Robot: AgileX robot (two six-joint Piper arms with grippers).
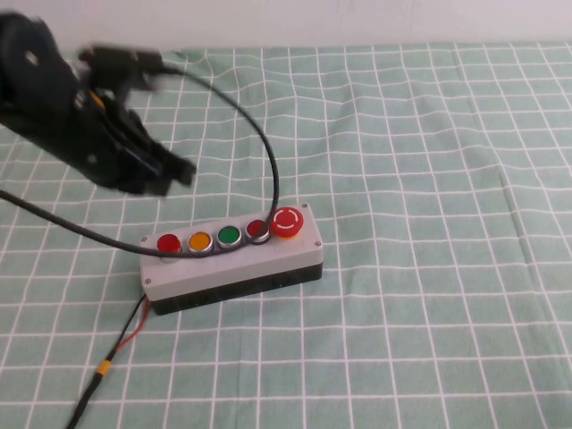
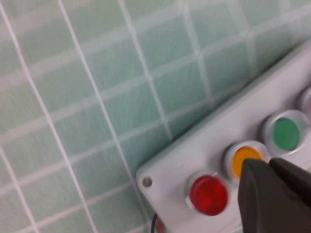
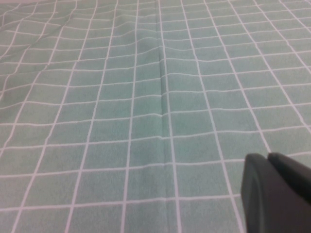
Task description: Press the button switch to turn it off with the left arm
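Note:
A grey switch box (image 1: pixel 232 264) lies on the green checked cloth. It carries a row of round buttons: red (image 1: pixel 168 242), yellow (image 1: pixel 198 240), green (image 1: pixel 229 236), a second red (image 1: pixel 258 230), and a large red stop button (image 1: pixel 288 222). My left gripper (image 1: pixel 179 172) hovers behind the box's left end, fingers together and empty. In the left wrist view its tip (image 2: pixel 265 165) is just over the yellow button (image 2: pixel 241 159), beside the red one (image 2: pixel 208 194) and near the green one (image 2: pixel 285 134). My right gripper (image 3: pixel 266 162) is shut, empty, over bare cloth, out of the high view.
The left arm's black cable (image 1: pixel 259 143) arcs over the box's top. Red and black wires (image 1: pixel 125 340) run from the box's left end towards the front edge. Checked cloth (image 1: pixel 429 179) covers the table.

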